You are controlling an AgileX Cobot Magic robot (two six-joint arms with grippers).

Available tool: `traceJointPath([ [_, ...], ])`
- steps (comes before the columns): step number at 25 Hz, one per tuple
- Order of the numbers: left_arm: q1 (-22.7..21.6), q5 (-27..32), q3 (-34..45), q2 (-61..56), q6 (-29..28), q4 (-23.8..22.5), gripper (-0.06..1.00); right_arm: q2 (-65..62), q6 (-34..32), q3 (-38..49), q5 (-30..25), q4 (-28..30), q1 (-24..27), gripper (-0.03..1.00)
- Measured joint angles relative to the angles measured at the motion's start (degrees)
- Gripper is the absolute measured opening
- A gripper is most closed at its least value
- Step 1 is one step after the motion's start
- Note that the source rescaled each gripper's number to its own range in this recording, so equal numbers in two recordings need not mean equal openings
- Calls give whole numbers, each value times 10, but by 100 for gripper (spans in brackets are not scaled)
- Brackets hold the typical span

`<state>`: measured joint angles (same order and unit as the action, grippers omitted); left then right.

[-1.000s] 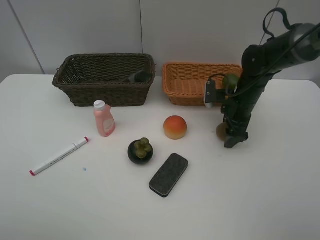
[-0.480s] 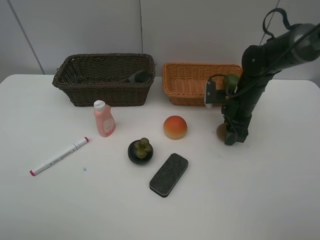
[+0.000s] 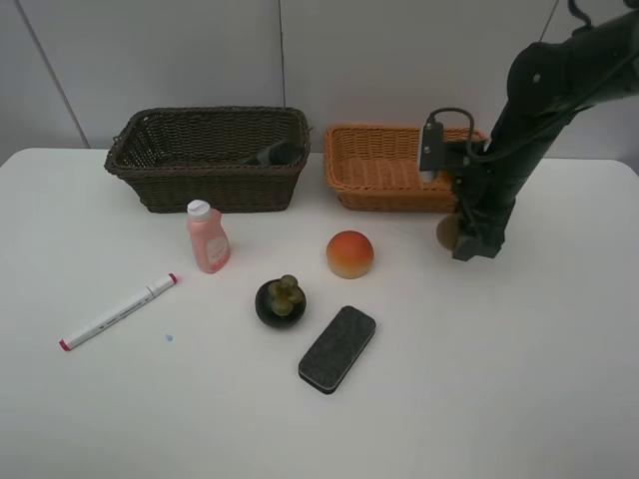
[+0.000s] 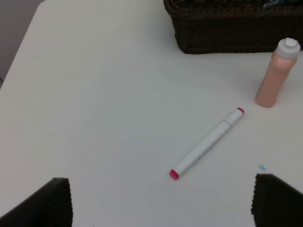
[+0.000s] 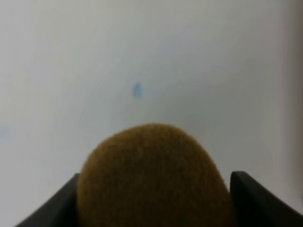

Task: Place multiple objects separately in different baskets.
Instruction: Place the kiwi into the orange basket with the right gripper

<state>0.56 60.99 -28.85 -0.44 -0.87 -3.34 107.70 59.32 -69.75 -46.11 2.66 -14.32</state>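
Step in hand: carrying the kiwi [image 5: 154, 177] to the light orange basket [image 3: 394, 129]; judged about the middle of the task, with five items lying loose on the table [image 3: 519, 379].
Right gripper [image 3: 461, 242]: clamped on the kiwi, one jaw on either side of it in the right wrist view.
Kiwi position: just off the basket's front right corner, about 5 o'clock from the basket's middle; seemingly clear of the table.
Left gripper [image 4: 161, 203]: jaws wide apart, nothing between them, facing the marker [image 4: 207, 143] on the table's 9 o'clock side.
Next move: probably up and toward 11 o'clock, high enough to clear the wicker rim, then release low over the basket floor; round fruit likely to roll if dropped from height.
Left to sort: pink bottle [image 3: 208, 239], marker, mangosteen [image 3: 281, 301], peach [image 3: 349, 253], eraser [image 3: 337, 348].
Dark basket [image 3: 215, 190]: toward 11 o'clock on the table, a dark pump bottle [image 3: 278, 153] lying inside.
Surface: plain white, matte, one small blue speck [image 3: 169, 337] near the marker.
Room: pale grey wall panels [image 3: 399, 60] close behind the baskets at 12 o'clock.
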Motion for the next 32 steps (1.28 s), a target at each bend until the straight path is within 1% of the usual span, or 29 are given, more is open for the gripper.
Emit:
traceJointPath([
  [1, 0, 0, 0, 0, 0, 0, 100, -18, -19, 0, 10, -1, 0, 47],
  [4, 0, 0, 0, 0, 0, 0, 100, -59, -102, -4, 64, -2, 0, 47],
  [6, 0, 0, 0, 0, 0, 0, 100, -69, -179, -29, 83, -2, 0, 47],
  [10, 0, 0, 0, 0, 0, 0, 100, -61, -323, -104, 92, -2, 0, 47],
  [13, 0, 0, 0, 0, 0, 0, 100, -36, -395, -165, 93, 0, 0, 47],
  [17, 0, 0, 0, 0, 0, 0, 100, 9, -458, -237, 96, 2, 0, 47],
  [21, 0, 0, 0, 0, 0, 0, 100, 66, -506, -284, 96, 4, 0, 47],
  [27, 0, 0, 0, 0, 0, 0, 100, 140, -564, -295, 106, 14, 0, 47],
  [32, 0, 0, 0, 0, 0, 0, 100, 178, -579, -295, 104, 15, 0, 47],
])
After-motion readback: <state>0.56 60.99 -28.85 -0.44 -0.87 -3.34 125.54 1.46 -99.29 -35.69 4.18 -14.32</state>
